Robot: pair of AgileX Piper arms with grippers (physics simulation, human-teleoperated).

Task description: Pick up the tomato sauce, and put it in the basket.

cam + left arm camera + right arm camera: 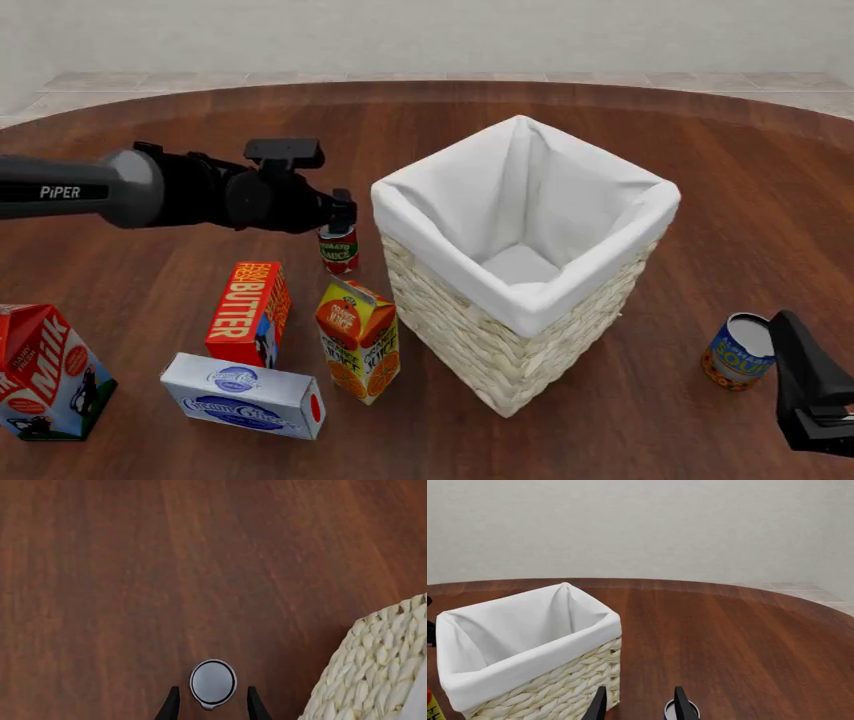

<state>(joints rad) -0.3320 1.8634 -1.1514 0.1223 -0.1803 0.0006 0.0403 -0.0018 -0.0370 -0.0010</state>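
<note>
**Above the sauce can, left pincer poised**

Beside the tall pale woven wicker basket [514, 345] with its white cloth lining, the small red cylindrical tomato sauce can [339, 248] stands upright on the dark wooden counter [641, 410], its long axis vertical and its silver top facing up. It sits near the basket's left wall, apart from it. Its green-and-white label carries writing that reads roughly "TOMATO SAUCE", though the letters are small.

The left pincer [212, 702] hangs directly over the can, pointing down. In the left wrist view the can's round silver lid shows between the two dark fingertips [171, 700], which stand apart on either side of it with a gap; nothing is gripped. The black arm behind it bears the word "PIPER" in white.

The right pincer [638, 700] rests low at the counter's near right, its fingers spread and empty, next to a blue-and-orange can [738, 350] whose label cannot be read.

Nearer the camera than the sauce stand a red-and-orange box [250, 312] marked "BUTTER", an orange juice carton [358, 340], a blue-and-white box [243, 394] lying flat with a cream-cheese label, and a red carton [46, 374] marked "MILK".
</note>
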